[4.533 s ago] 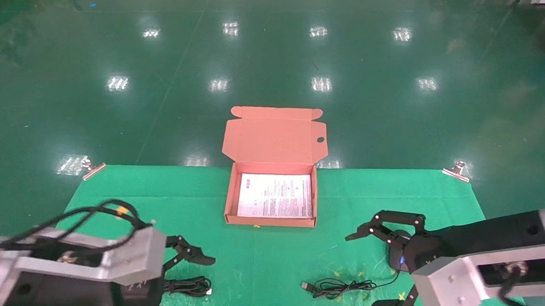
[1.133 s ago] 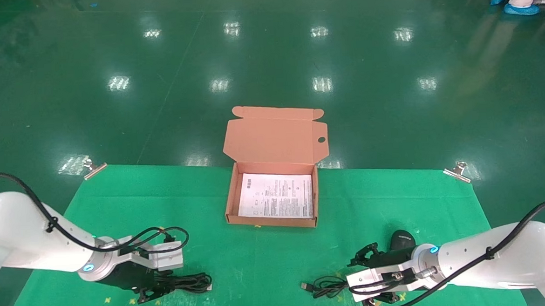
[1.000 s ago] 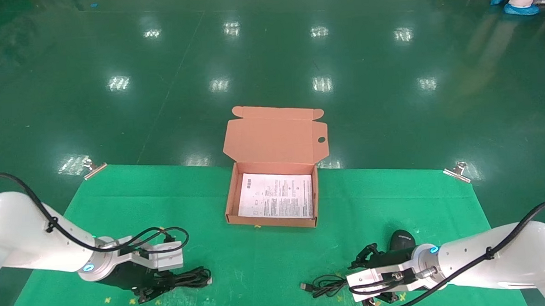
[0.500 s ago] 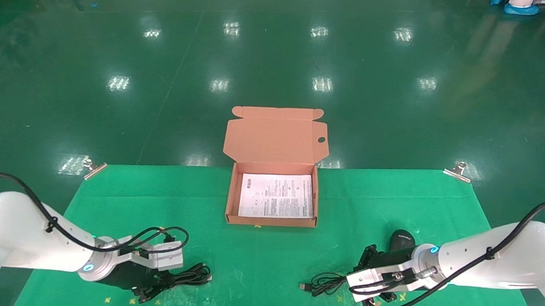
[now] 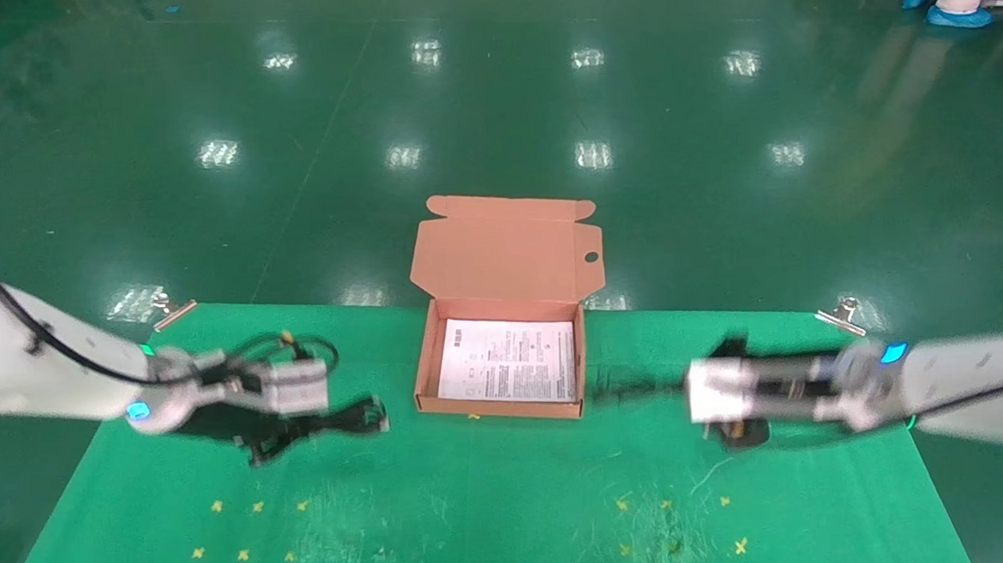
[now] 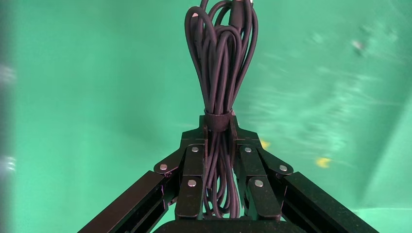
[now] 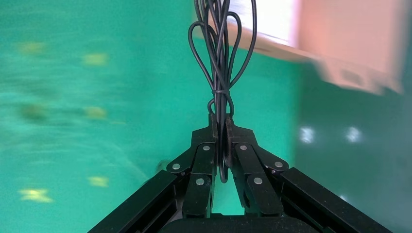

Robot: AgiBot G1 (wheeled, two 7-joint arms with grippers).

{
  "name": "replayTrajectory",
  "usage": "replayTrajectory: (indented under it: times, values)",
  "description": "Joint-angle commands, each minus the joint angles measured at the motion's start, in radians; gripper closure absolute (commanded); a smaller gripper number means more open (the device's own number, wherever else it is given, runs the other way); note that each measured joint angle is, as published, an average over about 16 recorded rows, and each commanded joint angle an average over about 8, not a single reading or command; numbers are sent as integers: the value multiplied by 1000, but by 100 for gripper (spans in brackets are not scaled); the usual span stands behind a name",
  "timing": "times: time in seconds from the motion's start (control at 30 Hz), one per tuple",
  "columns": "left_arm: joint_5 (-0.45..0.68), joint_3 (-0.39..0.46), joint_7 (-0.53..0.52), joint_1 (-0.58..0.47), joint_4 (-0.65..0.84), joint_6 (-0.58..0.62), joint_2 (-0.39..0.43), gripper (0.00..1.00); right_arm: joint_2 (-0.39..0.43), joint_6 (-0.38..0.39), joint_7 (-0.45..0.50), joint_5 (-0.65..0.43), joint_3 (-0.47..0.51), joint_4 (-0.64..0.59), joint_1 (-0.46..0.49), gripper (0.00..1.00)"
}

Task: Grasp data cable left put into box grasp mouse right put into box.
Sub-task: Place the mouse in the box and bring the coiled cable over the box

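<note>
You've got both jaws pinching limp loads, left gripper at the data cable's strap, right gripper on the mouse's cord, so expect floppy swinging loops.

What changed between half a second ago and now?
Both arms lifted toward the box. The left gripper carried up the data cable; the right gripper raised the mouse by its bundled cord. The box stayed open, unmoved.

Bright overhead lamps throw white glare patches across the glossy green floor. Both arms smear with motion blur in the head view, and the box is streaked in the right wrist view. The data cable stays sharp against a soft, blurred bench.
</note>
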Motion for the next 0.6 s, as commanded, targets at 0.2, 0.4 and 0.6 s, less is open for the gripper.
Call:
replayTrajectory:
  times: [0.2, 0.4, 0.6]
  values:
    - [30, -22, -59, -73, -207, -30, -58, 100, 46, 40, 88, 71, 95, 75, 113, 100]
    - [106, -35, -114, -123, -318, -134, -37, 100, -62, 100, 67, 102, 122, 33, 239, 100]
    - [192, -31, -152, -165, -322, -214, 14, 100, -202, 165, -26, 133, 132, -115, 354, 100]
